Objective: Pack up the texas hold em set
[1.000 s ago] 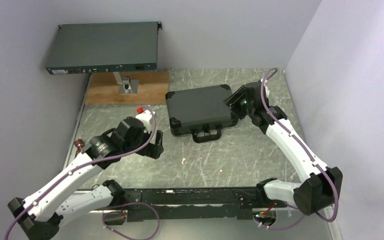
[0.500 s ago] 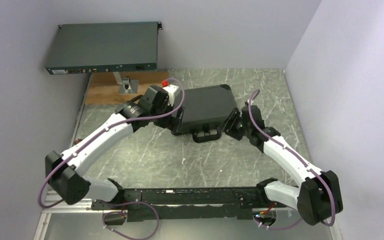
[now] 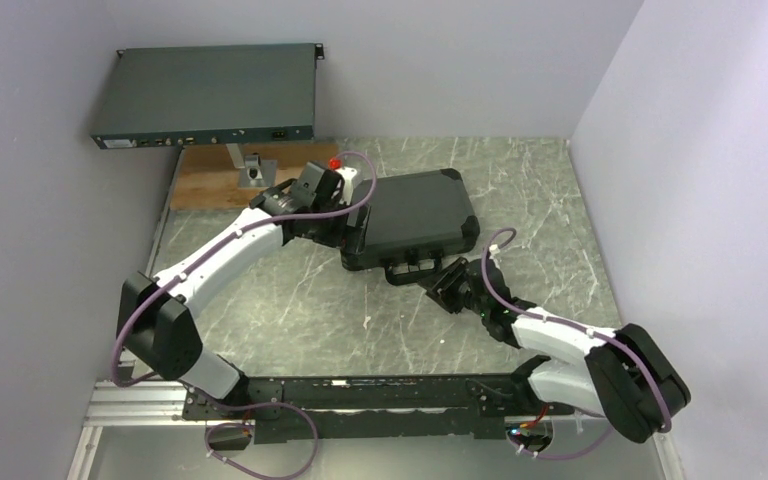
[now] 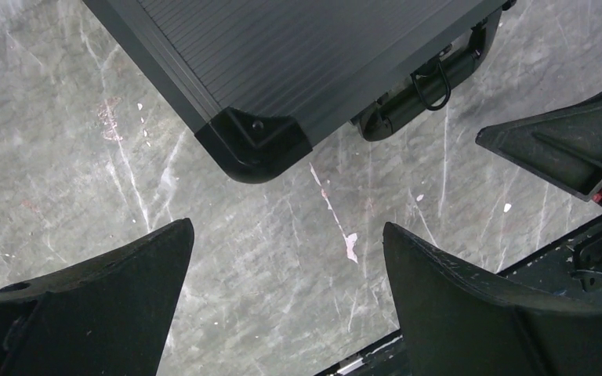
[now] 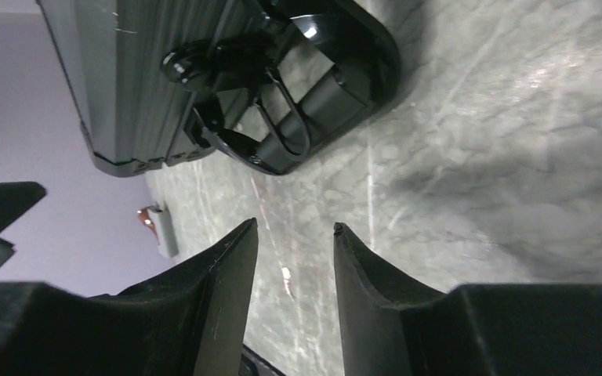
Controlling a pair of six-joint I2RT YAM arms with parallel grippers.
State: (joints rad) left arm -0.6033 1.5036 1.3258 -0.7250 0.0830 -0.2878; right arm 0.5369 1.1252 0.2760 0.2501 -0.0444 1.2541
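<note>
The black briefcase [image 3: 418, 215] lies shut and flat on the marbled table, its handle [image 3: 408, 268] towards the arms. Chips, cards and buttons are out of view. My left gripper [image 3: 348, 232] is open and empty, hovering just off the case's near-left corner [image 4: 255, 145]; in the left wrist view its fingers [image 4: 284, 229] spread wide over bare table. My right gripper [image 3: 450, 285] is low by the table, just right of the handle [image 5: 321, 86]. Its fingers [image 5: 294, 225] stand a narrow gap apart with nothing between them.
A large flat grey electronics box [image 3: 205, 95] stands raised on a stand over a wooden board [image 3: 210, 180] at the back left. Lilac walls close in the left, back and right. A black rail [image 3: 360, 392] runs along the near edge.
My left arm swung from the front left up to the case's left corner. My right arm came from the case's far right side round to the front by the handle. The case stayed where it was.
</note>
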